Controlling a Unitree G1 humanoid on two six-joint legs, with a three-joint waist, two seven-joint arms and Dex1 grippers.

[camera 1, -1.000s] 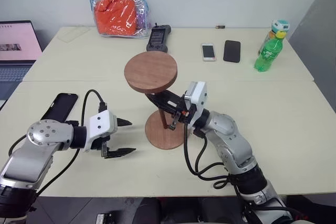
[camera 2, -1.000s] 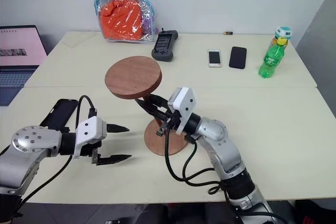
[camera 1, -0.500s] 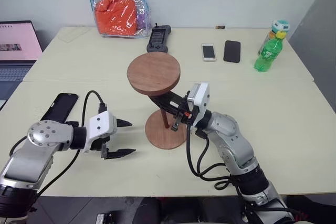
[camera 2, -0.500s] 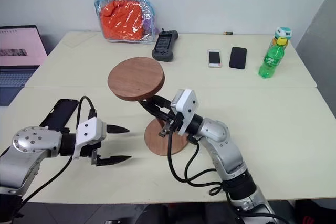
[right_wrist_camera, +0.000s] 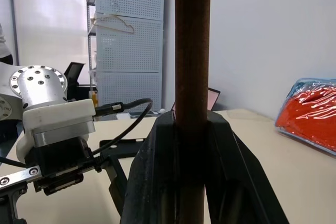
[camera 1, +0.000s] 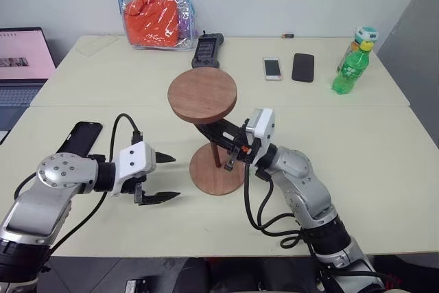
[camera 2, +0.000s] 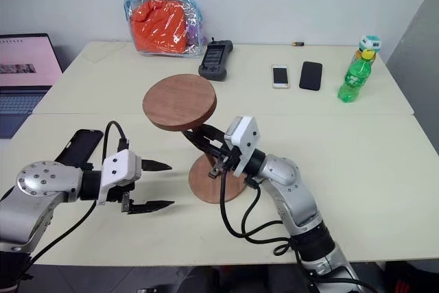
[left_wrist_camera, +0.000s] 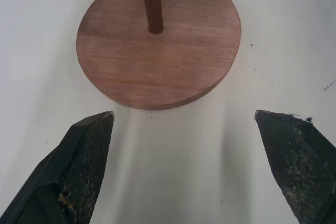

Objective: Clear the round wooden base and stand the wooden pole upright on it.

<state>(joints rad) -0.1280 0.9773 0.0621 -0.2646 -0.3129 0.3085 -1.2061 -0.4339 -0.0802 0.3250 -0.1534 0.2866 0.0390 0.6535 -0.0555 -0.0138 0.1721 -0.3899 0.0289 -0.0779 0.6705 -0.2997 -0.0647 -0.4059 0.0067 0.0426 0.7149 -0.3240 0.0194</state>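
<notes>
With the wooden pole (camera 1: 217,152) seated in the centre hole of the round wooden base (camera 1: 217,169) mid-desk, right gripper (camera 1: 227,143) fingers clench the rod. Left gripper (camera 1: 167,178) hangs spread, empty, just left. Next: check vertical, release gently.

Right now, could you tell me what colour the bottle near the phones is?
The bottle is green with a yellow cap, clearest in the left eye view.

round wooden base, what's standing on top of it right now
The wooden pole stands on the round wooden base, clamped by the right gripper. The centre hole is covered by the pole's foot.
</notes>
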